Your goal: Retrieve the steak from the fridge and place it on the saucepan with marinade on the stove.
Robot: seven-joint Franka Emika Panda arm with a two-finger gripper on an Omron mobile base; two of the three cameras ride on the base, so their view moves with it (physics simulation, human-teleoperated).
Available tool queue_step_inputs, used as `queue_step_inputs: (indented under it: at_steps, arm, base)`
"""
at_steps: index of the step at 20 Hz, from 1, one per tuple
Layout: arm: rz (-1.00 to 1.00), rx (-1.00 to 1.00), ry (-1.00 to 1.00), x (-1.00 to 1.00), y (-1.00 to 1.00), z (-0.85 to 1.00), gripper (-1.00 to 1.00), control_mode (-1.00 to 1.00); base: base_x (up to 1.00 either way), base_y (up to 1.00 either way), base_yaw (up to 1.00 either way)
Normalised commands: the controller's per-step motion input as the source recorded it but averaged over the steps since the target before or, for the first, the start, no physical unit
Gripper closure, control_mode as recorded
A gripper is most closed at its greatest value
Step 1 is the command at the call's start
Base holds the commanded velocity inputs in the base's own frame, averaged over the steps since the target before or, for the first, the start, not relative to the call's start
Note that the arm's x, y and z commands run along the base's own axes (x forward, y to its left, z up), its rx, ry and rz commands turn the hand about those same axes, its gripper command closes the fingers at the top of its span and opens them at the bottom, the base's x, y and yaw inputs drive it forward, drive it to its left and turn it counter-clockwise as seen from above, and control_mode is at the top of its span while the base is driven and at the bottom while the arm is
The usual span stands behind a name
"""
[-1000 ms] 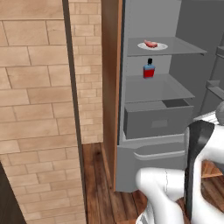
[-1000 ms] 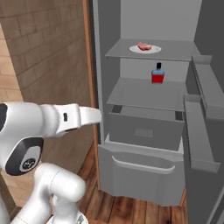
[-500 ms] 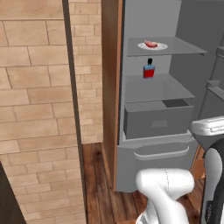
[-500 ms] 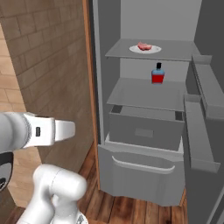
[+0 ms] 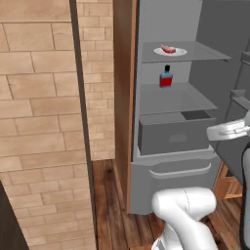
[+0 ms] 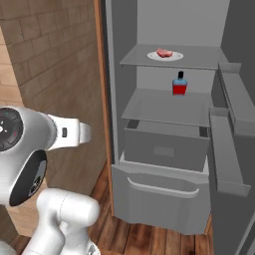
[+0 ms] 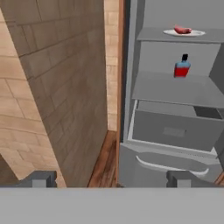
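Observation:
The fridge stands open. On its top shelf the steak, a small pinkish-red slab, lies on a white plate. In the hand view my gripper is open with nothing between its fingertips. It is well back from the fridge, low and to the left of the steak. The saucepan, the marinade and the stove are out of view.
A red bottle with a black cap stands on the middle shelf. Below it is a grey drawer. The open door with its shelves flanks the right. A wood-brown side panel and a brick wall close the left.
The arm has swung: its forearm has drawn back to the left in the right base view and risen at the right edge of the left one. Fridge contents are unmoved.

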Motion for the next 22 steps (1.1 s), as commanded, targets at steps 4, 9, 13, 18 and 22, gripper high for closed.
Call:
queue_step_inputs:
  at_steps: [4, 9, 13, 18, 22]
  arm:
    - [0.04, 0.0, 0.12, 0.72, 0.12, 0.0, -1.0, -1.0]
    - [0.02, 0.0, 0.0, 0.1, 0.0, 0.0, -1.0, 1.0]
    - [0.0, 0.0, 0.0, 0.0, 0.0, 0.0, -1.0, 1.0]
    - [0.0, 0.0, 0.0, 0.0, 0.0, 0.0, -1.0, 1.0]
    - [0.0, 0.0, 0.0, 0.0, 0.0, 0.0, -1.0, 1.0]
  base:
    - [0.0, 0.0, 0.0]
    - [0.0, 0.0, 0.0]
    - [0.0, -0.11, 0.0]
    - [0.0, -0.22, 0.0]
    - [-0.01, -0.42, 0.0]
